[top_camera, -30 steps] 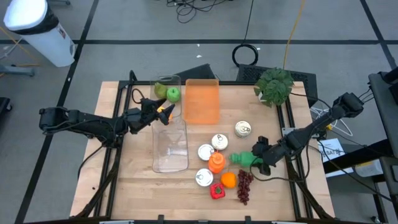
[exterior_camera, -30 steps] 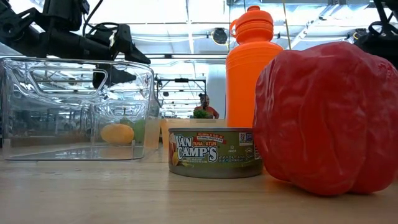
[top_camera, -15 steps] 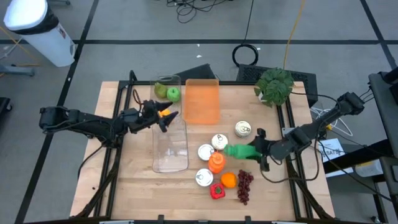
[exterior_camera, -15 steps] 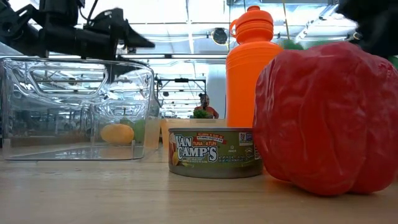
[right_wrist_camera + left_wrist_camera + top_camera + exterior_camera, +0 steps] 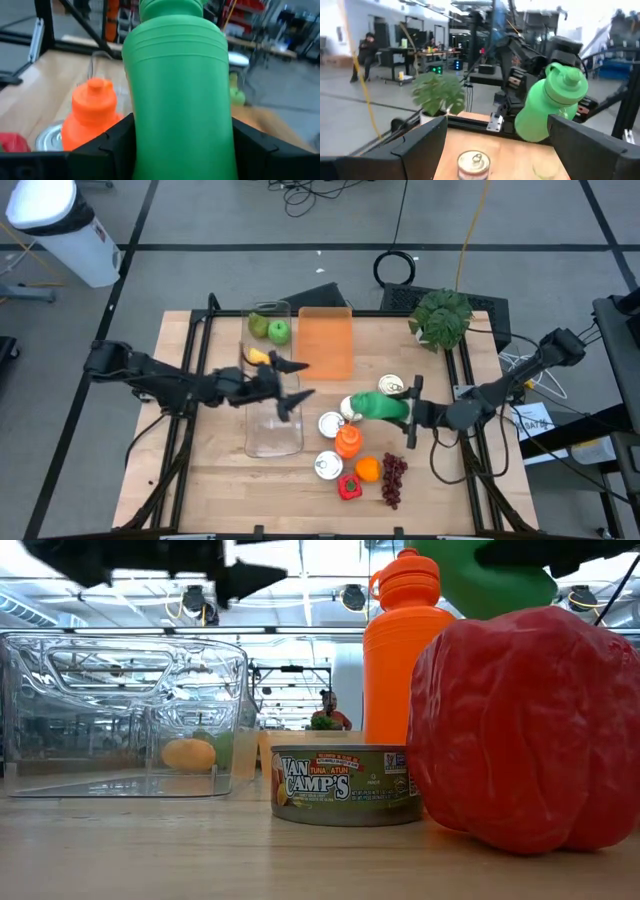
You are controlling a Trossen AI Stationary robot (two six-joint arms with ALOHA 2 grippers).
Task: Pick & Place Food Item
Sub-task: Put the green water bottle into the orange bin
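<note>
Wooden surface (image 5: 200, 470) on a grey workshop floor carries a crowd of items: cans, an orange bottle (image 5: 347, 442), a red pepper (image 5: 349, 487), grapes (image 5: 393, 478) and a clear bin (image 5: 274, 418). The right hand (image 5: 408, 411) is clamped on a green bottle (image 5: 378, 405), lifted clear above the cans, so the pick looks done and placing remains. The left hand (image 5: 292, 385) hangs over the clear bin, fingers spread wide and holding nothing. A yellow fruit (image 5: 188, 754) and green apples (image 5: 270, 329) lie inside the bin.

The tuna can (image 5: 346, 786) label reads "Van Camp's" and "Tuna/Atun".
</note>
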